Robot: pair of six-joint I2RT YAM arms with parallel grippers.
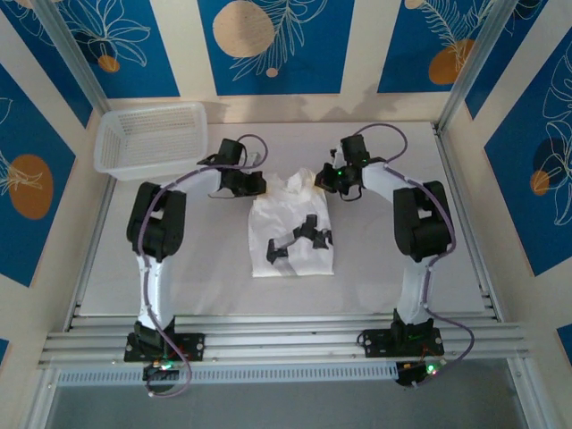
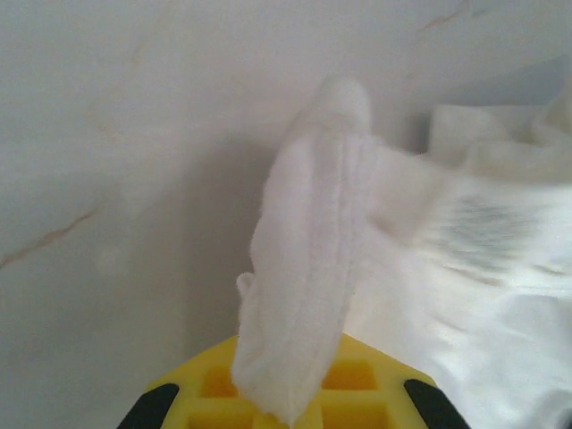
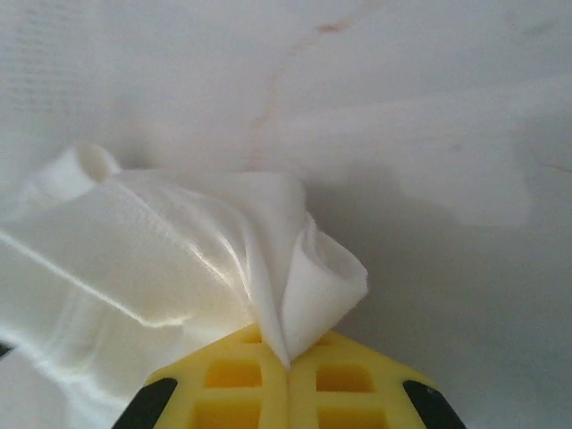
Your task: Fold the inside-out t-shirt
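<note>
Here the left end effector (image 1: 256,188) and right end effector (image 1: 323,181) clench the t-shirt (image 1: 291,231) by its far edge.

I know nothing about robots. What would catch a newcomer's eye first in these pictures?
A crumpled white t-shirt lies on the table between the left arm and the right arm. Close up, the left fingers and the right fingers, both bright yellow, each pinch a fold of its cloth. A white mesh basket sits at the far left corner.
</note>
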